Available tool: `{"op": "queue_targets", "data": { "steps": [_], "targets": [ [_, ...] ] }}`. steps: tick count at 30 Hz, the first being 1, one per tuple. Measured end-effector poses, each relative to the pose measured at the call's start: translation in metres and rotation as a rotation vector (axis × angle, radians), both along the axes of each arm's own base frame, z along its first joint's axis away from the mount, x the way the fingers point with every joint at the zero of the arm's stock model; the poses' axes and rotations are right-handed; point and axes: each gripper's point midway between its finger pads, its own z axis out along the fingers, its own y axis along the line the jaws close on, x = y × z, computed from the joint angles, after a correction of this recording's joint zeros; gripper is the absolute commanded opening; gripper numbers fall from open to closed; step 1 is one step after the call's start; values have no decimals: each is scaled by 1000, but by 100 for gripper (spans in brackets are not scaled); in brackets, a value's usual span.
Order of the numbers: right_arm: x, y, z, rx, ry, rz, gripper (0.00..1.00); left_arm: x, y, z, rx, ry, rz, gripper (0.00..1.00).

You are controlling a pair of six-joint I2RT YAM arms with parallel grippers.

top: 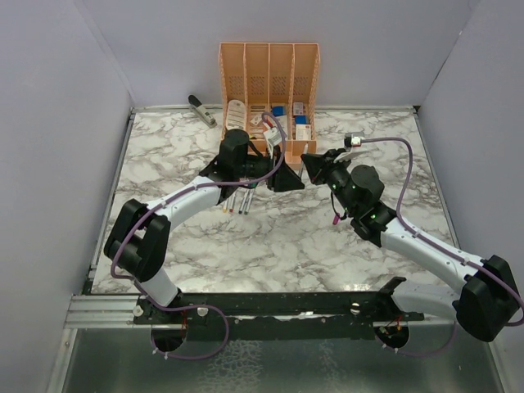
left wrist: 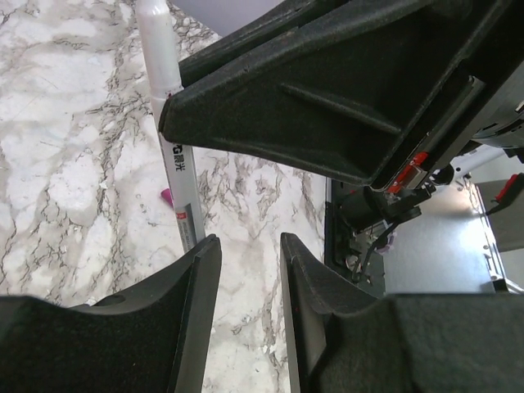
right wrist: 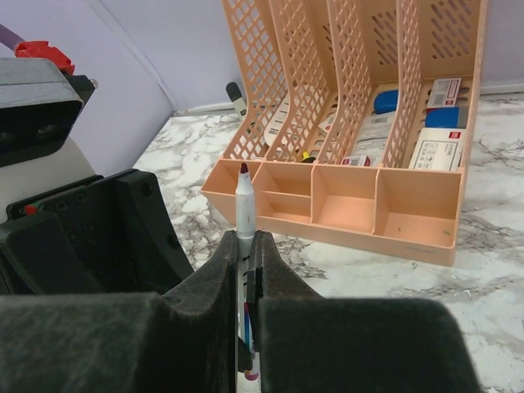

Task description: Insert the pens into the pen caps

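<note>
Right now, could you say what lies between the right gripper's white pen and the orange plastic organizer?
Bare marble tabletop only, per the right wrist view.

White marble-look tabletop (top: 270, 246), veined all over in grey and black. Peach-orange plastic lattice organizer (right wrist: 344, 196), with blue, white and red-labelled packets (right wrist: 446, 123) inside. Slim white plastic marker pen (right wrist: 245, 209), dark red at the tip, black lettering and a small red mark along the barrel. Tiny magenta plastic cap (left wrist: 166, 196). Matte black plastic right gripper (right wrist: 247, 246) and left gripper (left wrist: 250, 250). Purple cables (top: 405, 160); white arm links (top: 196, 196) with black joints.
</note>
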Motion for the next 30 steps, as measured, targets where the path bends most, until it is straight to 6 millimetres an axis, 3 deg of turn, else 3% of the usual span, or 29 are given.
{"op": "queue_targets", "data": {
  "steps": [13,23,30],
  "targets": [
    [-9,-3,12,24,-12,14,1,-6,2,7,-11,-30,-1,38],
    [-11,-8,-4,-41,39,2,1,-4,15,47,-29,-176,93,39],
    [-14,-11,-3,-49,43,5,1,5,18,35,28,-180,134,40]
  ]
}}
